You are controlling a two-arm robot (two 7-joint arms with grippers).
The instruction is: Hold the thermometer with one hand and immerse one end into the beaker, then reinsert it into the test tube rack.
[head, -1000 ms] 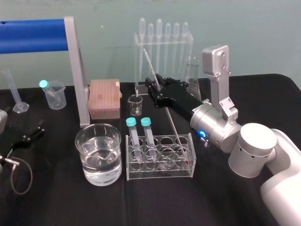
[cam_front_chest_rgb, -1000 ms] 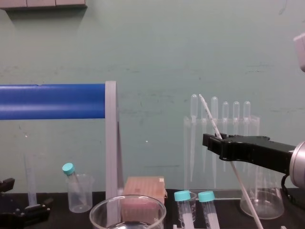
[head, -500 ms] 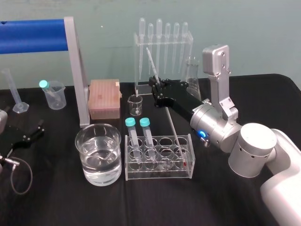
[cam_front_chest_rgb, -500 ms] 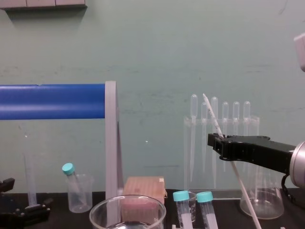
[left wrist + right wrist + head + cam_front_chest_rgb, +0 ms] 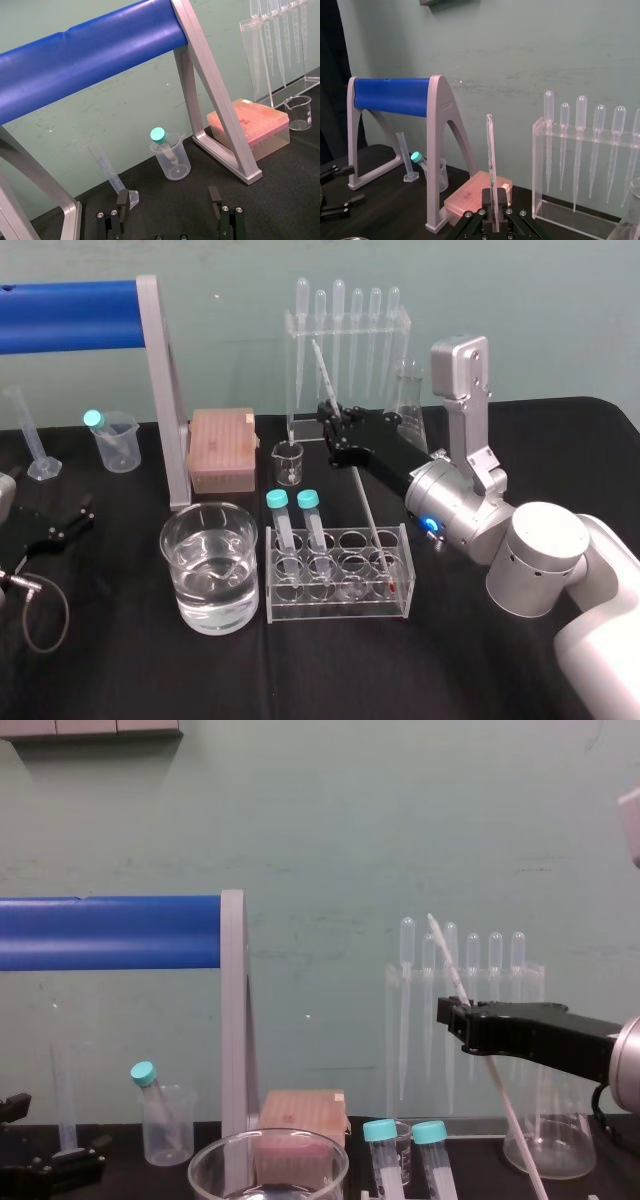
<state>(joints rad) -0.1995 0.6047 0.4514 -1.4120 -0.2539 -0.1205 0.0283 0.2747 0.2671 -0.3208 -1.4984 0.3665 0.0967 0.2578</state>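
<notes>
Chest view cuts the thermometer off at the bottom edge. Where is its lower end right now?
Observer: In the head view, the thermometer has its lower end inside the test tube rack, in a cell at the rack's right end, not in the beaker.
Operator: Is the right gripper really closed on it?
Observer: Yes. The right wrist view shows the right gripper with the rod pinched between its fingers, well below the rod's top.
Operator: And the left gripper?
Observer: The left wrist view shows the left gripper low over the black cloth with its fingers apart and nothing between them.
</notes>
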